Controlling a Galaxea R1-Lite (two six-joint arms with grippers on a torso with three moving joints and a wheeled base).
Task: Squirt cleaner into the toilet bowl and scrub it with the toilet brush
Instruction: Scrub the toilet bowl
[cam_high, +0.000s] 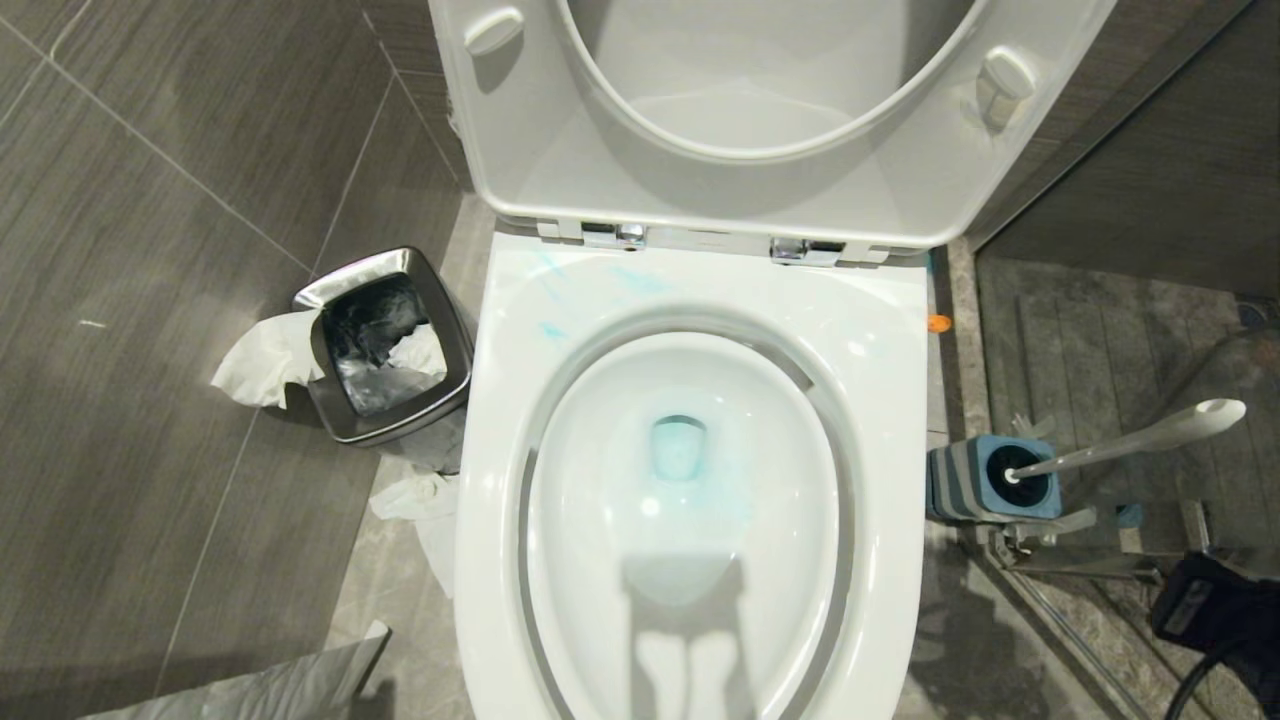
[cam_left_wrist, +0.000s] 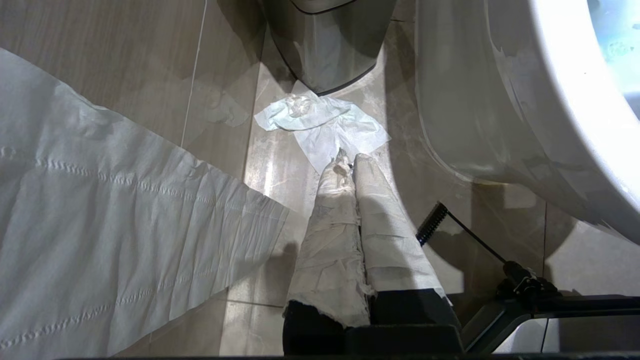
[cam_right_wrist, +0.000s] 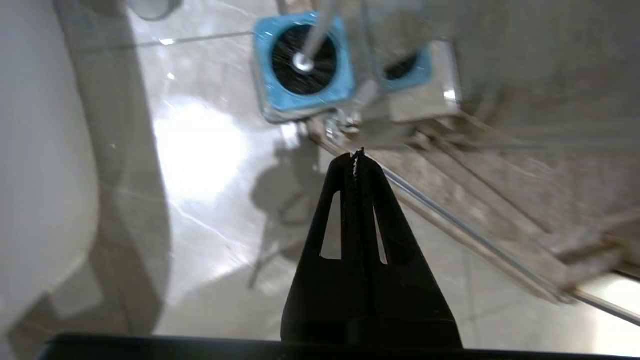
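Note:
The white toilet bowl (cam_high: 880, 330) fills the middle of the head view, with its seat and lid raised. Blue cleaner (cam_high: 680, 445) tints the water, and pale smears mark the back left of the rim. The toilet brush (cam_high: 1130, 445) stands to the right in its blue-and-grey square base (cam_high: 985, 480), its white handle leaning right. My right gripper (cam_right_wrist: 357, 152) is shut and empty, low over the floor and short of the brush base (cam_right_wrist: 265, 95). My left gripper (cam_left_wrist: 348, 159), wrapped in white, is shut and empty beside the bowl's outer wall (cam_left_wrist: 500, 100).
A square steel bin (cam_high: 455, 330) stands left of the toilet, with tissue (cam_high: 265, 360) hanging over its edge and more tissue on the floor (cam_high: 420, 500). A big paper sheet (cam_left_wrist: 100, 225) lies by my left arm. A glass partition's metal rail (cam_high: 1080, 565) runs from beside the brush base toward the front right.

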